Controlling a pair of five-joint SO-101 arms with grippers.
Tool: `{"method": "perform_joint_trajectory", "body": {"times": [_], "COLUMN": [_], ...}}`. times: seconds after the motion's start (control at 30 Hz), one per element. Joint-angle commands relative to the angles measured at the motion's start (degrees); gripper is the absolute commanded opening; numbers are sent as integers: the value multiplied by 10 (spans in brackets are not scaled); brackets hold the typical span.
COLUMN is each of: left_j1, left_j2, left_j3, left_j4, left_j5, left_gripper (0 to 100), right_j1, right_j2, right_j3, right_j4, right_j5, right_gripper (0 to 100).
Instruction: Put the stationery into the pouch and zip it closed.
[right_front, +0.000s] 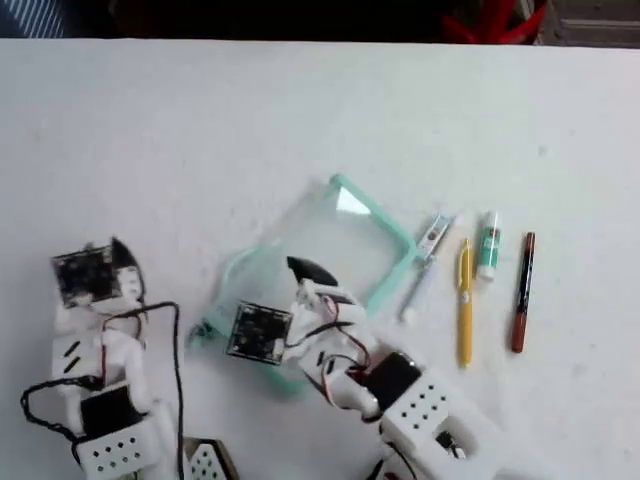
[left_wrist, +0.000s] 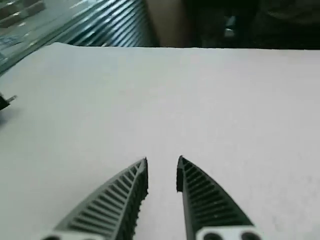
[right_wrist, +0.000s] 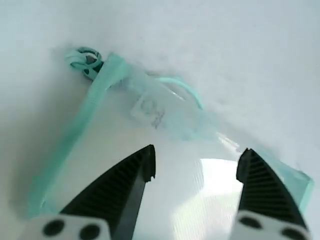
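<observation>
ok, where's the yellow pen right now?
High view: the yellow pen lies on the table toward the picture's right, beyond the pouch, between the pale pen and the brown pen, touching neither.

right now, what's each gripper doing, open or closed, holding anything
Left gripper: jaws open a little, holding nothing, over the table.
Right gripper: jaws wide open, holding nothing, above the pouch.
</observation>
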Motion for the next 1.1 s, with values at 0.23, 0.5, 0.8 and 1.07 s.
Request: {"method": "perform_joint_trajectory", "body": {"times": [0.23,0.5,0.8,1.07], "left_j1": [-46,-49,-48,-46], "left_j2": [-6,-6,-6,-6], "left_j3": [-6,-8,-8,-7], "left_j4": [-29,-31,-31,-28], "left_j5": [17,18,18,18], "left_gripper": [116,116,116,116], "right_j1": [-130,-153,-144,20], "right_j2": [182,182,189,182], "right_j3": [-35,-23,11,25], "right_j4": [-57,-88,-147,-205], "right_j5": [2,-66,-49,16], "right_gripper": [263,264,262,262]}}
